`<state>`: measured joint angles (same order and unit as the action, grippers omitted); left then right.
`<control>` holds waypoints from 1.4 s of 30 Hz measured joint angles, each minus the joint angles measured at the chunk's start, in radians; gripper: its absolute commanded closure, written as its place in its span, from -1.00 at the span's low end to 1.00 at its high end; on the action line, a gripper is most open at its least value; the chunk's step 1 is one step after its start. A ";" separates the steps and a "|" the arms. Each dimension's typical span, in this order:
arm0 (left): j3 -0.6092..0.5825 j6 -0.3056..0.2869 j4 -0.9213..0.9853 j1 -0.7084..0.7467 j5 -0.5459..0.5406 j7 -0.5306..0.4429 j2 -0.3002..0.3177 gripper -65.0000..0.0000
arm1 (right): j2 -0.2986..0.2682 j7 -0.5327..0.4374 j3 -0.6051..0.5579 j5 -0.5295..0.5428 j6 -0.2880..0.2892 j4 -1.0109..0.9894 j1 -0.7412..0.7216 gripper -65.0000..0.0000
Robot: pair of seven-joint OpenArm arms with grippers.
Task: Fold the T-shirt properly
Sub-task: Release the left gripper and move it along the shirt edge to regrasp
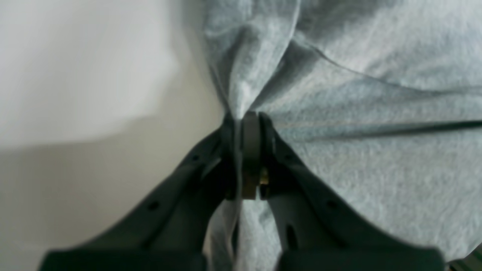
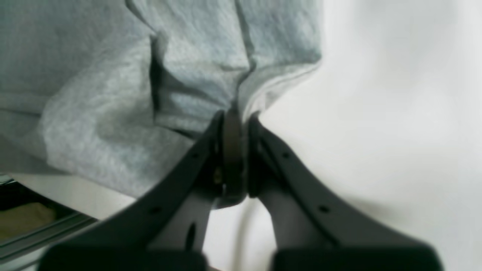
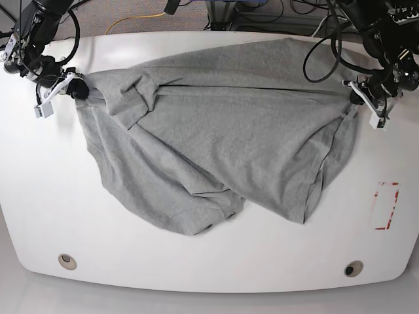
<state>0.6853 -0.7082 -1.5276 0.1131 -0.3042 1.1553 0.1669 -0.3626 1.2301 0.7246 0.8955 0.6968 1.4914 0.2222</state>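
heather-grey knit short-sleeved T-shirt (image 3: 222, 131): 1 | white rounded worktop (image 3: 196, 261): 1 | round worktop holes (image 3: 66, 261): 2 | black robot arms (image 3: 39, 26): 2

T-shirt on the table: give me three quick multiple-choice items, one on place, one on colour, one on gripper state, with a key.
1. Where does the T-shirt lie on the white table?
A. Spread across the middle, between the two arms
B. Bunched at the near edge
C. Hanging off the far edge

2. What colour is the T-shirt?
A. Navy
B. Heather grey
C. White

3. How do the left gripper and right gripper stand?
A. Both open above the cloth
B. One open, one shut
C. Both shut on the cloth

Key: 1 A, the base view shows it stretched from one side to the other; 2 B, grey knit in every view; 3 C, each wrist view shows fabric pinched between closed jaws.
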 measured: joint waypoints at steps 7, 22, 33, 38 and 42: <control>-0.008 0.003 -0.085 0.003 0.061 0.095 -0.016 -0.26 | 0.000 0.000 0.000 -0.011 0.000 0.000 0.002 1.00; -0.139 0.011 -0.258 -0.266 -0.061 0.190 -0.010 -0.43 | 0.000 -0.004 0.001 -0.024 0.000 0.000 -0.022 1.00; -0.236 0.011 0.072 -0.407 -0.029 0.000 -0.011 -0.43 | 0.000 -0.003 0.001 0.027 0.000 0.000 -0.024 1.00; -0.246 0.011 0.222 -0.430 -0.031 -0.065 -0.008 -0.43 | 0.011 -0.005 0.001 0.023 0.000 0.001 -0.027 1.00; -0.299 0.012 0.264 -0.423 -0.024 -0.070 -0.006 -0.30 | 0.025 0.003 0.001 0.019 0.000 0.001 -0.049 1.00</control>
<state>0.3859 -0.6964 -1.2633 -0.3096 -0.3286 1.0851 0.1604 -0.3378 1.2331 0.7258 0.9146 0.6964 1.4921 0.1734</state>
